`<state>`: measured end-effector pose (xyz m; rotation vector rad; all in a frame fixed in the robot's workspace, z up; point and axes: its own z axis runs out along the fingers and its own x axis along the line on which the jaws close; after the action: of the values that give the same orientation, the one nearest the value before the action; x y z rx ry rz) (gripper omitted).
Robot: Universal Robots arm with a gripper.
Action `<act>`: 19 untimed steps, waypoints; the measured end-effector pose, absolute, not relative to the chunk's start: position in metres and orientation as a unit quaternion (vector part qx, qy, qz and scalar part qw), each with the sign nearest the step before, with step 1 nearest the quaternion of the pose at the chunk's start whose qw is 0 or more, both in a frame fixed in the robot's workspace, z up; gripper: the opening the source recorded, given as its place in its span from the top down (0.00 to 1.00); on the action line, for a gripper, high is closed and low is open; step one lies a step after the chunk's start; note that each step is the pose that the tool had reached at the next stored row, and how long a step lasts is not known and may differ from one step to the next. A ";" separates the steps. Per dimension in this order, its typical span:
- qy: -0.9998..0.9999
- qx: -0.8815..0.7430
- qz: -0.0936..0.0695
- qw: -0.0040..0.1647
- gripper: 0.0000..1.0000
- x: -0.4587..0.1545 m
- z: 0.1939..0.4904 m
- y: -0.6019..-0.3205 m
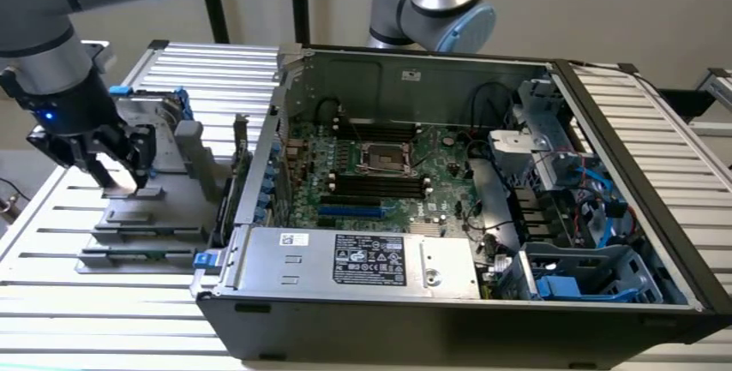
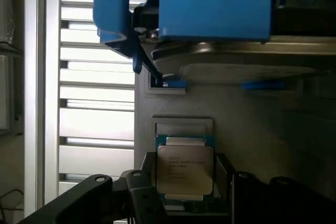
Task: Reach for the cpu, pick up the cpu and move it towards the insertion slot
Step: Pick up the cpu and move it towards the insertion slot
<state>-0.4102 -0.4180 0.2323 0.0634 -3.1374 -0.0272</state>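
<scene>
The cpu (image 2: 185, 167), a small square chip with a shiny silver top, is held just above the grey fixture (image 2: 252, 124). My gripper (image 2: 186, 195) is closed on it, with one dark finger (image 2: 144, 192) on each side of the chip, gripping its edges. In the exterior view my gripper (image 1: 115, 164) hangs low over the grey fixture (image 1: 137, 217) at the exterior view's left, outside the computer case. The insertion slot (image 1: 383, 158), a silver-framed square socket with a dark centre, sits on the motherboard inside the open case.
A hard drive in a blue bracket (image 2: 210, 3) stands on the fixture just beyond the chip. The case wall (image 1: 269, 157) rises between fixture and motherboard. Black memory slots (image 1: 378, 187) flank the socket. A power supply (image 1: 355, 260) fills the case front. A second arm (image 1: 435, 2) stands behind.
</scene>
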 end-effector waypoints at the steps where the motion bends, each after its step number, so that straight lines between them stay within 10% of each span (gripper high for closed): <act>1: -1.000 0.020 -0.009 0.002 0.46 -0.410 0.237 -0.418; 19: -1.000 0.020 -0.009 0.002 0.46 -0.385 0.319 -0.418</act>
<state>-0.3853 -0.4178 0.3187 0.0633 -3.1377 -0.0272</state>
